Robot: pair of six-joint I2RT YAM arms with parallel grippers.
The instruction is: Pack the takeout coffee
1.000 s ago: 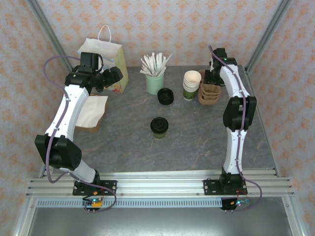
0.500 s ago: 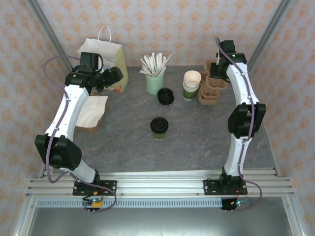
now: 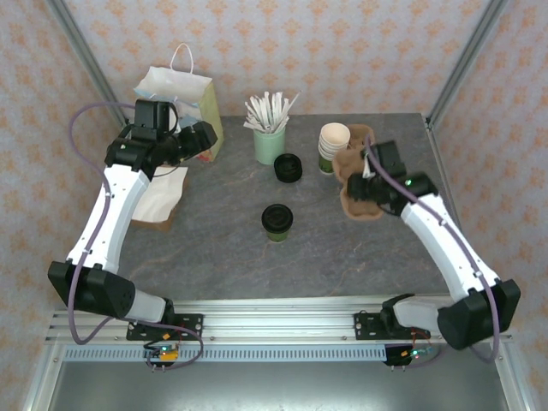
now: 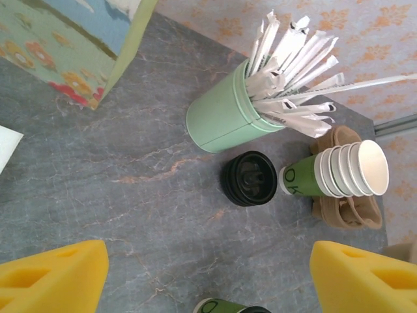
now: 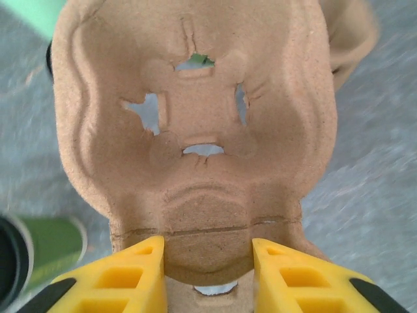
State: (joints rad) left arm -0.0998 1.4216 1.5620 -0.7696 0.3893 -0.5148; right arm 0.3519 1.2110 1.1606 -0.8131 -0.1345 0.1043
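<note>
Coffee (image 3: 277, 221), a green cup with a black lid, stands upright near the middle of the worktop (image 3: 342, 257), apart from everything else and touched by neither tool; the left wrist view catches just a strip of its side (image 4: 225, 306) at the lower edge. Behind it sits a second black lid (image 3: 288, 167) (image 4: 249, 178), just beside the stack of lidless cups (image 3: 333, 145) (image 4: 339, 173) and in front of the pale green mug (image 3: 270, 141) (image 4: 225, 120) full of white sticks. The right tool (image 3: 366, 184) (image 5: 208, 261) is pinching a brown pulp carrier (image 3: 361, 204) (image 5: 195, 130) by its narrow middle, one yellow finger (image 5: 133, 274) on each side; whether the carrier rests on the worktop or hangs clear I cannot tell. More brown carrier (image 4: 345, 208) lies behind the cup stack. The left tool (image 3: 201, 139) (image 4: 208, 274) is spread wide and grips nothing, hovering at the far left next to the paper bag (image 3: 184, 103) (image 4: 65, 39), above a pile of napkins (image 3: 158, 195).
</note>
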